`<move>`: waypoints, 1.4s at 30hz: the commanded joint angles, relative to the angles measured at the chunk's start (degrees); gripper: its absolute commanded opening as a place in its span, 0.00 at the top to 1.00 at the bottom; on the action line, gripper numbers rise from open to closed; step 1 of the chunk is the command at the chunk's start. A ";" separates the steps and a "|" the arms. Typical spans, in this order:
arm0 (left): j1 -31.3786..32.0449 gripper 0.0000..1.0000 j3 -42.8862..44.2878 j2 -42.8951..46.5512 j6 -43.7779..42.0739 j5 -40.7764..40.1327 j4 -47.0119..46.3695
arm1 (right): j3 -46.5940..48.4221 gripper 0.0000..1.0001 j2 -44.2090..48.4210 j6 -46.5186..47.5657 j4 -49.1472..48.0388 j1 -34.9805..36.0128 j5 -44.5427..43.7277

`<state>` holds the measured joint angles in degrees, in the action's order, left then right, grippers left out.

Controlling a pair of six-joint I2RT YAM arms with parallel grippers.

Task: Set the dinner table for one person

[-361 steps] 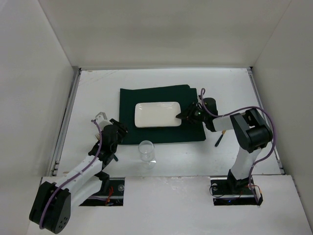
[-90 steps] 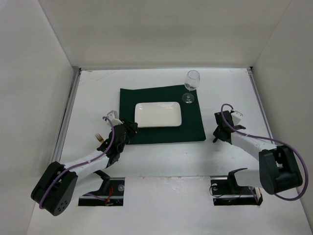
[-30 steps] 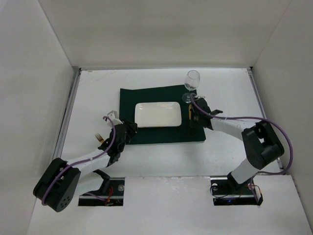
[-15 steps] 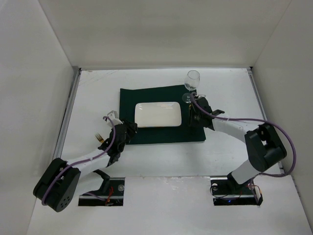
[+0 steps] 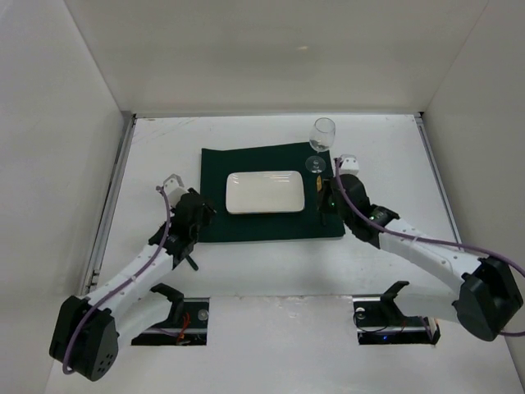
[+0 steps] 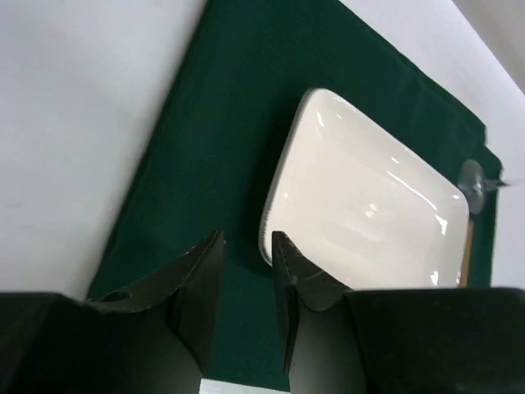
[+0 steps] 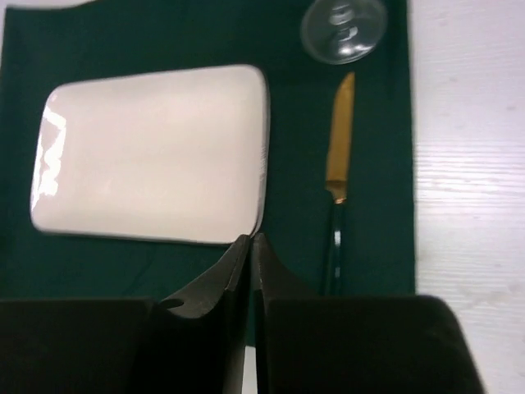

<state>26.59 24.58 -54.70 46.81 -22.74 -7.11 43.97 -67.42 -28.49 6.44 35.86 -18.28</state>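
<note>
White walls (image 5: 246, 57) enclose a white worktop (image 5: 164, 156), which spans the whole floor between them and carries every item shown. Near its middle lies a dark green mat (image 5: 215, 176). We see a white rectangular plate (image 5: 265, 191) at the centre of the mat, its long sides running left to right. A knife (image 5: 319, 184) lies on the mat just right of the plate and apart from it, parallel to the plate's short edge. Its gold blade points to the far side and its dark handle to the near side. A glass (image 5: 322, 135) stands upright on the far right corner of the mat, and the blade tip lies near its foot without touching it.

The left arm (image 5: 139, 271) reaches to the near left part of the mat. We find the left jaws parted by a narrow gap with nothing between them; the plate's near left corner shows through the gap in the left wrist view.

The right arm (image 5: 418, 250) reaches to the right edge of the mat. We find the right jaws pressed together and empty, above the near part of the mat, between the plate and the knife handle.
</note>
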 commanded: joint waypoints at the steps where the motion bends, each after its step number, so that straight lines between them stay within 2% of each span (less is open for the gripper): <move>1: -0.97 0.73 5.12 3.18 1.09 -5.20 22.01 | -2.74 0.91 0.01 0.01 -8.62 3.38 -1.58; 3: -1.14 0.73 7.14 4.50 1.70 -6.69 31.32 | -4.06 0.90 -0.43 0.89 -11.26 3.91 -1.49; 7: -3.16 0.72 10.49 5.48 8.72 -6.35 51.37 | -5.82 0.82 -1.05 -0.42 -14.61 4.87 -0.97; 10: -3.34 0.71 10.06 5.65 14.17 -4.69 57.20 | -7.66 0.78 0.35 -0.78 -16.71 6.11 -0.88; 13: -3.25 0.71 7.77 3.29 17.26 -1.88 57.04 | -9.24 0.75 1.50 -1.48 -17.60 6.20 -0.79; 17: -3.08 0.71 4.78 0.21 18.14 0.68 52.04 | -9.51 0.74 1.59 -1.83 -17.16 6.20 -0.70; 30: -3.43 0.75 1.44 -2.17 17.88 1.91 46.67 | -9.42 0.72 1.59 -1.83 -17.07 6.20 -0.44; 33: -3.43 0.79 1.52 -2.52 17.36 2.00 46.05 | -9.77 0.72 2.46 -1.83 -16.98 6.20 -0.61; 37: -4.04 0.89 1.79 -1.82 15.43 1.65 46.14 | -10.30 0.72 4.04 -1.83 -16.90 6.20 -0.70; 40: -4.75 0.94 2.75 3.00 14.02 1.13 47.45 | -10.65 0.71 4.75 -2.01 -16.90 5.85 -0.70; 42: -5.10 0.94 6.17 7.05 12.35 -2.91 50.00 | -10.83 0.71 4.84 -2.18 -16.90 5.58 -0.61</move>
<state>22.00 26.81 -52.45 62.11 -23.05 39.16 33.65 -63.77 -29.91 -7.68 41.69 -18.44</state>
